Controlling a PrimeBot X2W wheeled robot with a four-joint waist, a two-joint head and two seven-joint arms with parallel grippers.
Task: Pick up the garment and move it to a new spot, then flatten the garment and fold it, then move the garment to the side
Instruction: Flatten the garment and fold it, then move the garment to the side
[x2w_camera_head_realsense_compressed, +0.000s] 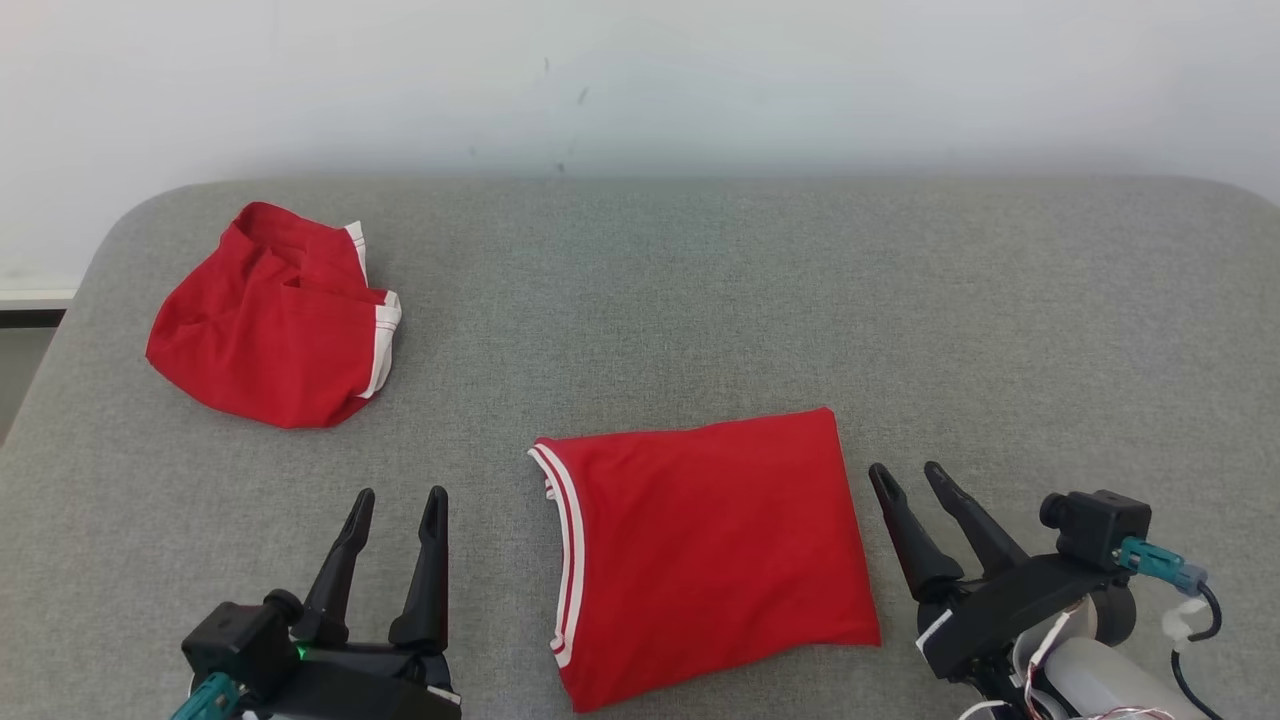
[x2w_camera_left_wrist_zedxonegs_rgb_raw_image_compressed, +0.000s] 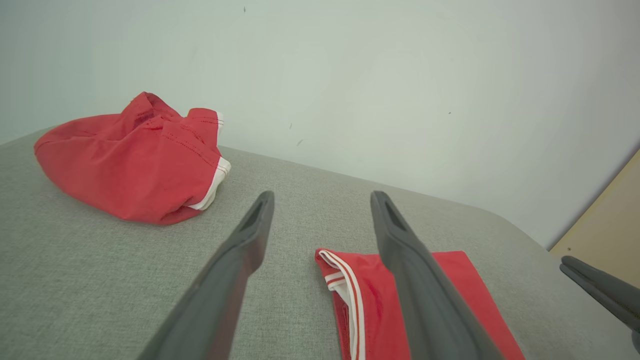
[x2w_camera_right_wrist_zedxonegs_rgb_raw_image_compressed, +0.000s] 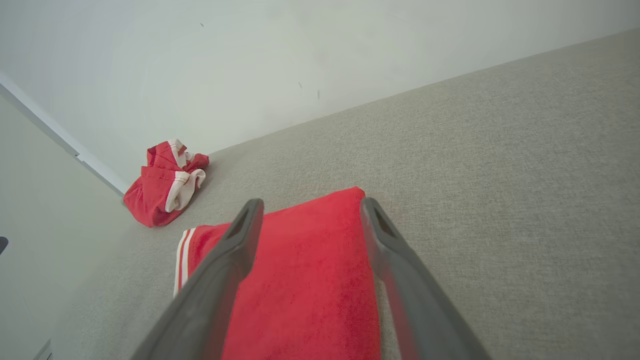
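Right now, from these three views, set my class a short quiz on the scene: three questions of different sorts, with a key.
1. True or false: the folded red garment lies between the left gripper and the right gripper.
2. Where on the grey surface is the crumpled red garment? A) far left B) far right C) near right
3. Fill in: the folded red garment's white-striped edge faces the ___ gripper.
Key: 1 true; 2 A; 3 left.

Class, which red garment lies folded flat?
The folded garment between the left gripper and right gripper, a neat rectangle; the far-left garment is a crumpled heap.
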